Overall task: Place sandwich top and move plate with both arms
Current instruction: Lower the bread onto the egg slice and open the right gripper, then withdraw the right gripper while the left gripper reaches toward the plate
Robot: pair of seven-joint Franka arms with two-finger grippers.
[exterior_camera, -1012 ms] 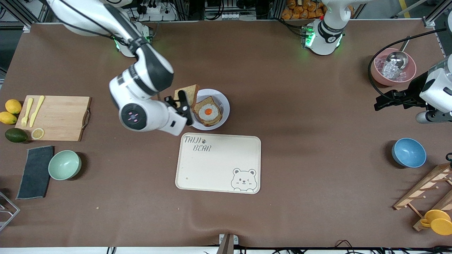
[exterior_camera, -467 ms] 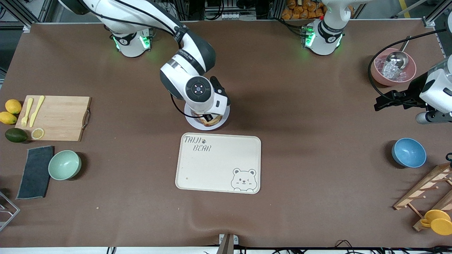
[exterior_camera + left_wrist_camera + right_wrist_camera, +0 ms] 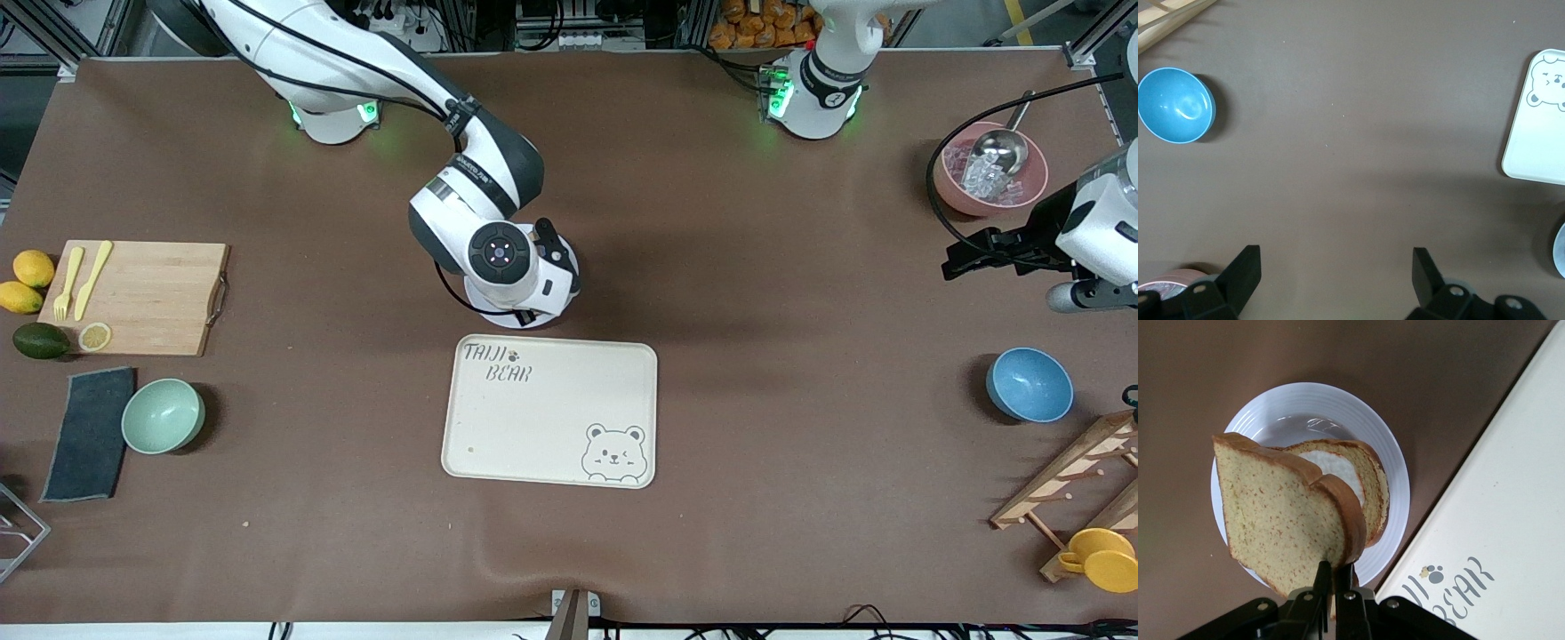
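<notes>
The right arm (image 3: 356, 62) is reaching out from its base toward the middle of the table, its elbow bending and its wrist (image 3: 502, 258) pointing straight down. The right gripper (image 3: 1333, 583) is pinching the sandwich top (image 3: 1288, 513) by one edge, its fingers pressing together on the crust, and is hanging over the plate (image 3: 1395, 480). The left arm (image 3: 840, 53) is waiting at its own end of the table, its wrist (image 3: 1098, 240) pointing down and the left gripper (image 3: 1335, 273) spreading its fingers wide, holding nothing.
</notes>
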